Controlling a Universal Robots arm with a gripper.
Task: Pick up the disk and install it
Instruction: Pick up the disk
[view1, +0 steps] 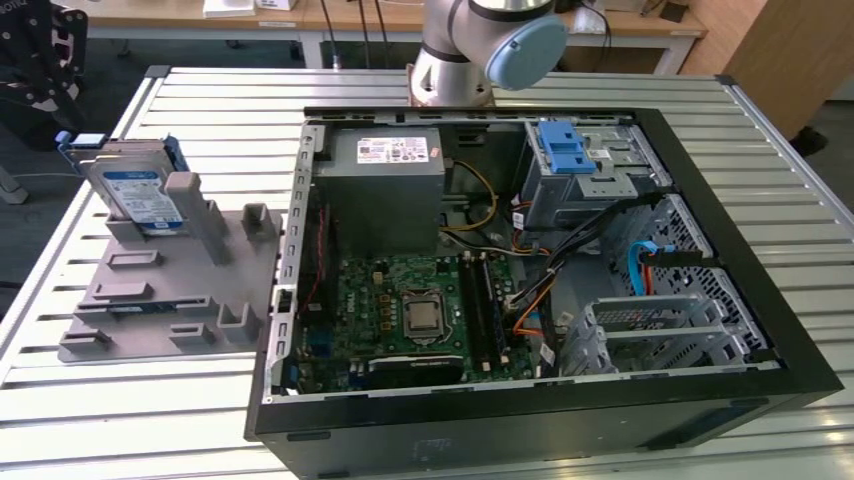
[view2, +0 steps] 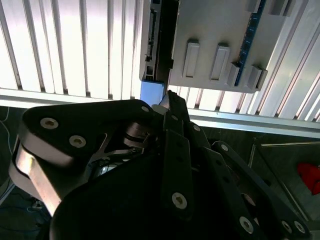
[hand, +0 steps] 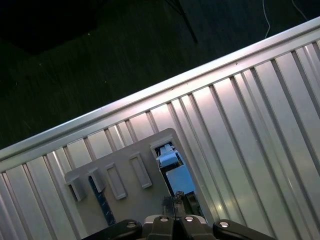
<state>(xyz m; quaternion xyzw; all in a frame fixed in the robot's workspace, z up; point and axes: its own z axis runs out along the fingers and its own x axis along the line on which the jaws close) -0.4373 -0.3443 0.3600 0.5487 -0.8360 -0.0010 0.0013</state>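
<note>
Exterior view: flat silver-metal disk (view1: 140, 195), blue-and-white label, blue rails, upright in grey plastic slotted stand (view1: 160, 300) beside black computer case (view1: 534, 445). Second wrist view: black gripper (view2: 169, 107) close by disk's blue end; shut, holding nothing. Judged: pick step, needing square alignment.

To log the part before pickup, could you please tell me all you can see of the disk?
The disk is a flat silver-metal drive with a blue-and-white label and blue side rails. It stands on edge, slightly tilted, in a grey holder on the slatted table, at the exterior view's left, outside the case. In the second wrist view the gripper is close to its blue end; contact cannot be told.
</note>
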